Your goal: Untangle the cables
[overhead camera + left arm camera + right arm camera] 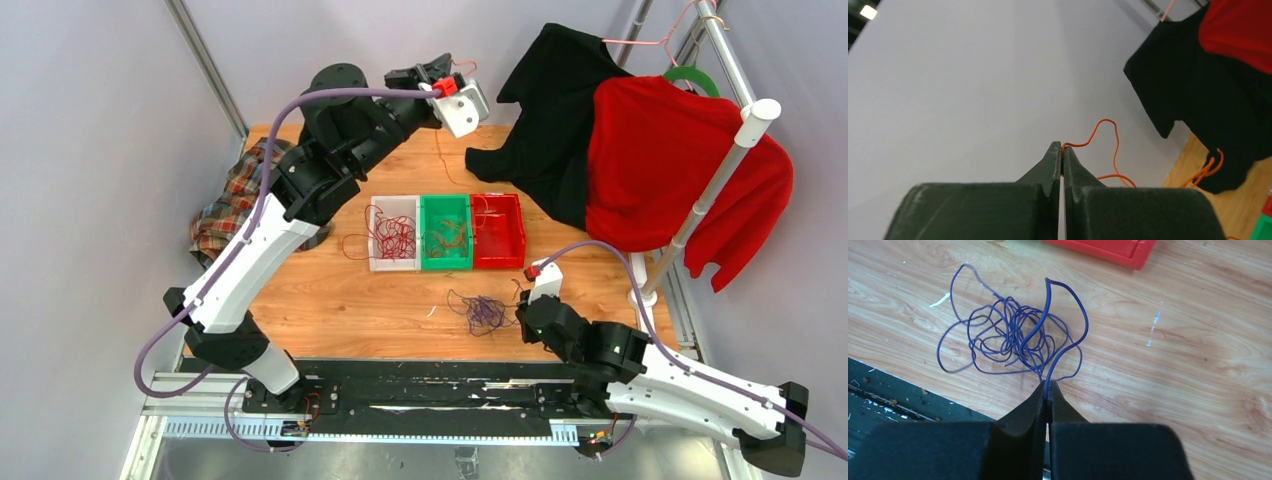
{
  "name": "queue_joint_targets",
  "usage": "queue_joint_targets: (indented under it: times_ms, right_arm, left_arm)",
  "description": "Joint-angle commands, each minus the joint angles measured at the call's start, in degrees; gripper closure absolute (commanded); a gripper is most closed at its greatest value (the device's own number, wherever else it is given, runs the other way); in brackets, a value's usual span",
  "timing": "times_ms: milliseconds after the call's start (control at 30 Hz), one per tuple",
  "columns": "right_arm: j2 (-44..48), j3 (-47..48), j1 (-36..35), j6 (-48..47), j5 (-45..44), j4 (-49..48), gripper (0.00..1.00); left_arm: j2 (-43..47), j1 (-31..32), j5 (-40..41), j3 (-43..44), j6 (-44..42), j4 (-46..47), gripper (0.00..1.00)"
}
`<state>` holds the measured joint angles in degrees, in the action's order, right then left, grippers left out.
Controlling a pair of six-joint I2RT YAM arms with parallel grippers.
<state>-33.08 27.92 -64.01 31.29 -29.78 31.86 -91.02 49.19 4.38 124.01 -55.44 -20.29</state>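
The left hand (1062, 150) is pinching an orange cable (1105, 120) aloft; the right hand (1048, 390) is gripping a tangled purple cable (1013, 335) on the surface (1188, 370).

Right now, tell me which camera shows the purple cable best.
The right wrist view: the purple cable shows up large, loops distinct, one strand pinched in the right gripper, fingers shut. The top view shows only a small tangle beside that gripper. The left wrist view misses it entirely.

Bright, even light falls from overhead; a ceiling lamp (869, 11) glows in the left wrist view's corner, and shadows on the wooden table (400, 300) are faint. In that view the black garment (1198, 100) looks slightly soft, perhaps out of focus.
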Motion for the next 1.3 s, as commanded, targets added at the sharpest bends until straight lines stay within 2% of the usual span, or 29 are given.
queue_joint_targets:
  times_ms: [0, 733, 1267]
  right_arm:
    - [1.6, 3.7, -0.7, 2.1, -4.1, 5.8, 0.99]
    - [1.9, 4.5, -0.7, 3.4, -6.0, 8.1, 0.99]
    - [1.2, 3.8, -0.7, 4.7, -6.6, 8.1, 0.99]
  left_arm:
    - [3.0, -0.3, -1.1, -6.1, 2.9, 0.3, 0.99]
    - [2.1, -1.4, -1.1, -23.7, 8.1, 0.0, 1.00]
    - [1.3, -1.6, -0.5, -36.0, 6.2, -2.2, 1.00]
